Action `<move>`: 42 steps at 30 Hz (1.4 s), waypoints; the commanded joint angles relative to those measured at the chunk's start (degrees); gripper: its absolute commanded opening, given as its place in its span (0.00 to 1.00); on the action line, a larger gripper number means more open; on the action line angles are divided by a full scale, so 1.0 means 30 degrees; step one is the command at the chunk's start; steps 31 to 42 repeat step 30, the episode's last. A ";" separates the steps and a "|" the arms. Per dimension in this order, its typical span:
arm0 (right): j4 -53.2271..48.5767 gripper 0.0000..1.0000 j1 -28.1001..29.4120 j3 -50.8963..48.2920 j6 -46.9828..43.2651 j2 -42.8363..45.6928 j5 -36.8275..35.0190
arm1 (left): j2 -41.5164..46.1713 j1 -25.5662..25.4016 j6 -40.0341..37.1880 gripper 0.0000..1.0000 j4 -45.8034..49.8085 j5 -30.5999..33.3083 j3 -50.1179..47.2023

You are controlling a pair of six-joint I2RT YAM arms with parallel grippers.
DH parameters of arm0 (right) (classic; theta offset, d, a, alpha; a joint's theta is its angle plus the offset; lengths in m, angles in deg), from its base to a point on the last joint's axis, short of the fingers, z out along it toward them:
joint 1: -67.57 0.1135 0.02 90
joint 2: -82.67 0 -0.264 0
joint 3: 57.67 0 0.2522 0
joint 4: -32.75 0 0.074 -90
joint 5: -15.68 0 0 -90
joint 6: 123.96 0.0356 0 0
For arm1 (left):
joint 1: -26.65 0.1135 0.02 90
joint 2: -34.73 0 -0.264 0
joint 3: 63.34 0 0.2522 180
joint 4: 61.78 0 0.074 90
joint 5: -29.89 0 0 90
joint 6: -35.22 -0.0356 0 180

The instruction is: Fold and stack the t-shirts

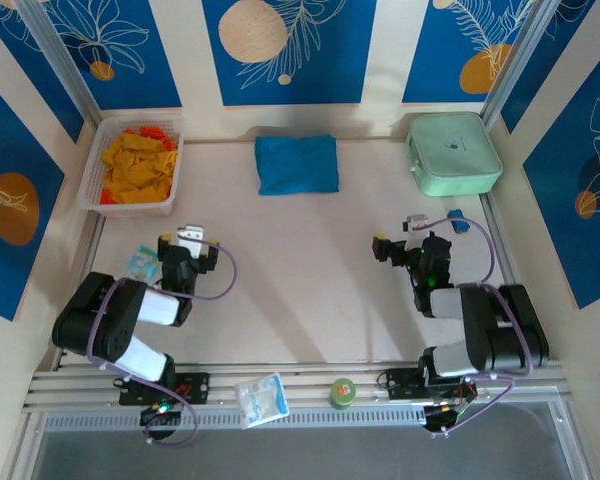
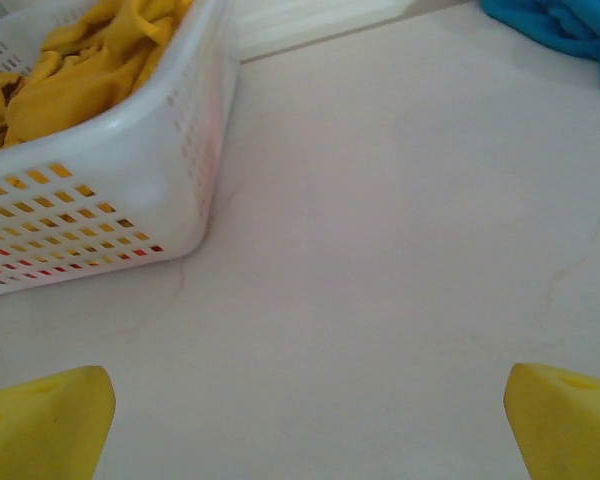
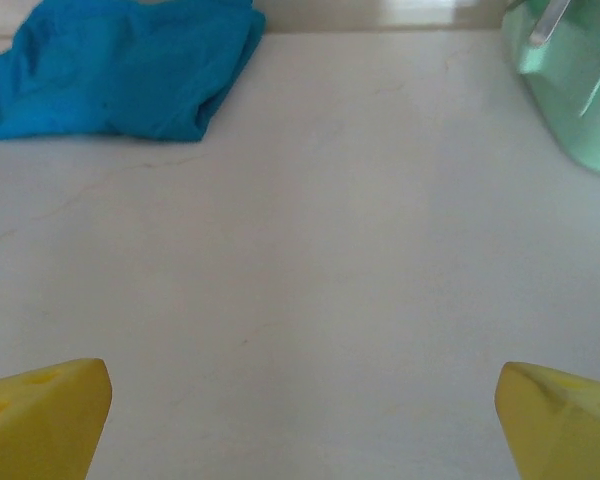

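A teal-blue t-shirt (image 1: 297, 164) lies folded into a rectangle at the back middle of the table. The right wrist view has it at the upper left (image 3: 120, 70), and its edge shows in the left wrist view's top right corner (image 2: 570, 25). My left gripper (image 1: 188, 250) hovers low over bare table at the near left, open, nothing between its yellow fingertips (image 2: 310, 405). My right gripper (image 1: 402, 245) sits at the near right, also open and empty (image 3: 302, 400). Both are well short of the shirt.
A white perforated basket (image 1: 92, 185) (image 2: 110, 190) of yellow and orange cloth stands at the back left. A mint-green case (image 1: 454, 153) (image 3: 570, 90) is at the back right. A clear packet (image 1: 261, 398) and a small green roll (image 1: 342, 392) rest on the front rail.
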 commanded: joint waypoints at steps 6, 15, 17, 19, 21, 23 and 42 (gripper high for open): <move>-0.2785 0.99 -0.1118 0.2989 0.0918 -0.0258 0.1073 | -0.0316 0.2412 0.2078 0.99 0.2025 -0.5561 0.2170; -0.2673 0.99 -0.1177 0.2911 0.0946 -0.0242 0.1175 | -0.0321 0.2354 0.1785 1.00 0.2395 -0.6173 0.2366; -0.2629 0.99 -0.1170 0.2895 0.0950 -0.0231 0.1175 | -0.0296 0.2354 0.1785 1.00 0.2397 -0.6154 0.2366; -0.2644 0.99 -0.1177 0.2880 0.0950 -0.0215 0.1175 | -0.0321 0.2354 0.1785 0.99 0.2423 -0.6208 0.2366; -0.2628 0.99 -0.1152 0.2892 0.0946 -0.0215 0.1175 | -0.0329 0.2354 0.1756 1.00 0.2452 -0.6209 0.2395; -0.2621 0.99 -0.1153 0.2895 0.0946 -0.0215 0.1152 | -0.0325 0.2354 0.1758 0.99 0.2481 -0.6238 0.2395; -0.2707 0.99 -0.1179 0.2953 0.0968 -0.0244 0.1168 | -0.0300 0.2346 0.1756 1.00 0.2450 -0.6238 0.2395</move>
